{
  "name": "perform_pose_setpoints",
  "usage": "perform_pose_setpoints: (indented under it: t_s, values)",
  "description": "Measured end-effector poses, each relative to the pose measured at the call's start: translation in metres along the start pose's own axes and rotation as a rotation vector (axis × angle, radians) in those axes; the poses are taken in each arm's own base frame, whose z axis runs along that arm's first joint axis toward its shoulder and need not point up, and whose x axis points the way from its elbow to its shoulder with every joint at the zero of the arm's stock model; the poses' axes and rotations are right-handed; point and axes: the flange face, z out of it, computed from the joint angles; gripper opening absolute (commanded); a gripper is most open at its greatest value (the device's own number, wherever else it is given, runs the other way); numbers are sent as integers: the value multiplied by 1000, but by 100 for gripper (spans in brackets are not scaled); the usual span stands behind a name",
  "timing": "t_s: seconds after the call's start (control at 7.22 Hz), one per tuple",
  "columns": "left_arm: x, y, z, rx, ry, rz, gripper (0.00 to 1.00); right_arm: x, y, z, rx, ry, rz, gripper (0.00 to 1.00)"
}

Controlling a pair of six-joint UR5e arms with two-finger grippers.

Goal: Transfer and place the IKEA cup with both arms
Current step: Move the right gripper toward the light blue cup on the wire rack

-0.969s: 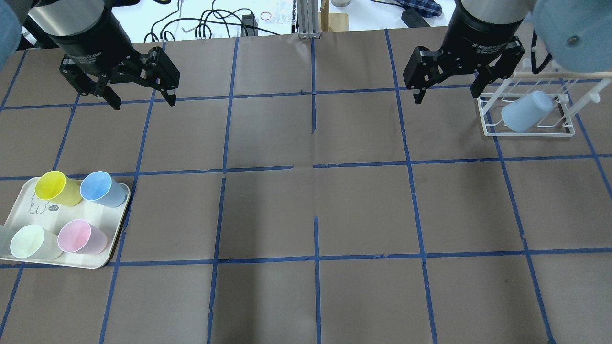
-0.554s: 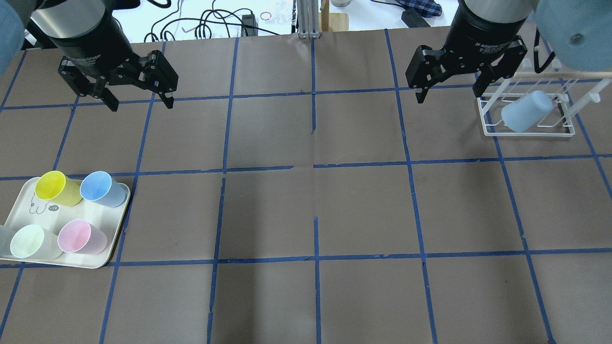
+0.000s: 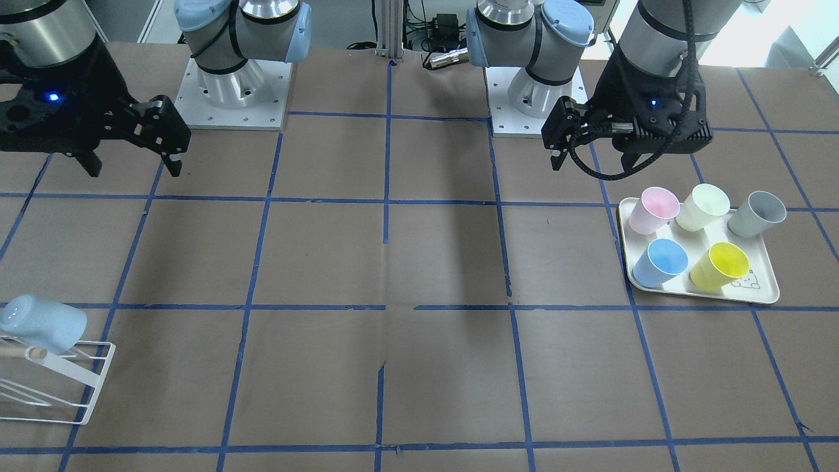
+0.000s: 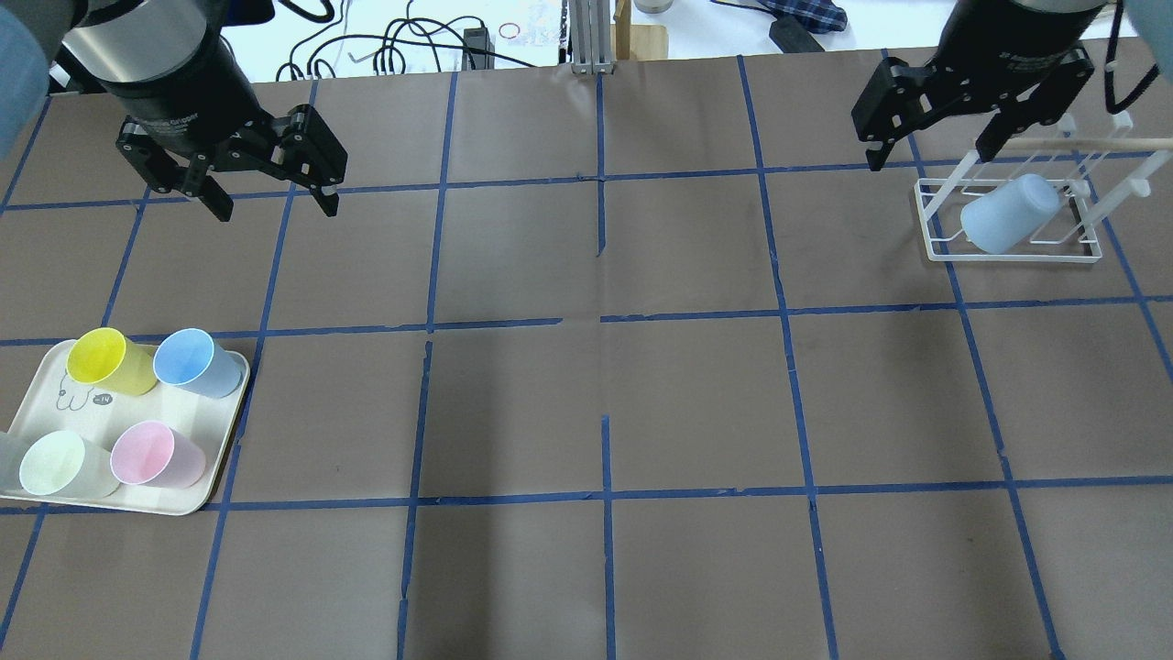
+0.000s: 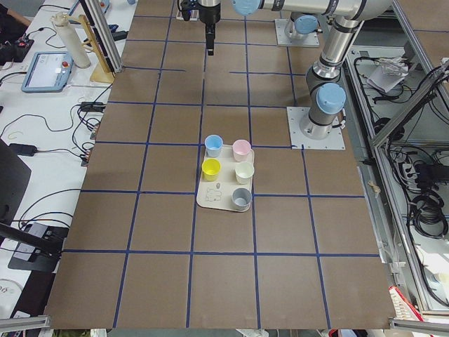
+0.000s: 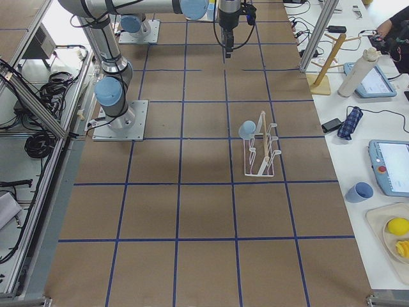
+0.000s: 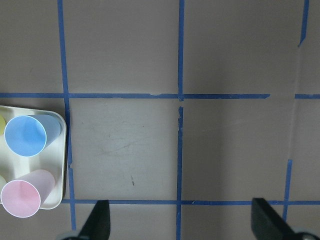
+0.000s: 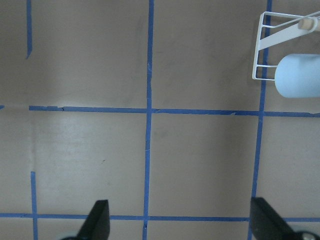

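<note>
The IKEA cup (image 4: 1008, 215), pale grey-blue, hangs upside down and tilted on a peg of the white wire rack (image 4: 1008, 259) at the far right. It also shows in the front view (image 3: 42, 324) and at the right wrist view's upper right corner (image 8: 299, 75). My right gripper (image 4: 930, 158) is open and empty, just to the rack's left at its far end, apart from the cup. My left gripper (image 4: 275, 209) is open and empty at the far left, beyond the tray (image 4: 224, 458). Both wrist views show bare table between the open fingers.
The cream tray at the near left holds a deeper blue cup (image 4: 197, 362), yellow, pale green and pink cups, and a grey cup (image 3: 757, 213). One tray corner beside the yellow cup is bare. Blue tape lines grid the brown table.
My right gripper has moved right and slightly farther back, closer to the rack. My left gripper has only shifted a little. Cups, tray and rack have not moved.
</note>
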Motion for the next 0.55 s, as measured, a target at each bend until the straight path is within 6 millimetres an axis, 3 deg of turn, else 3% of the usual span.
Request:
perform_pose_setpoints:
  t_s: [0.28,0.55]
  values:
    - [0,-1,-2,13,-1,16,100,58,-9,8,18,7,-49,99]
    - [0,2,-4,22,1,25,100,121,-16,35,20,7,-168,100]
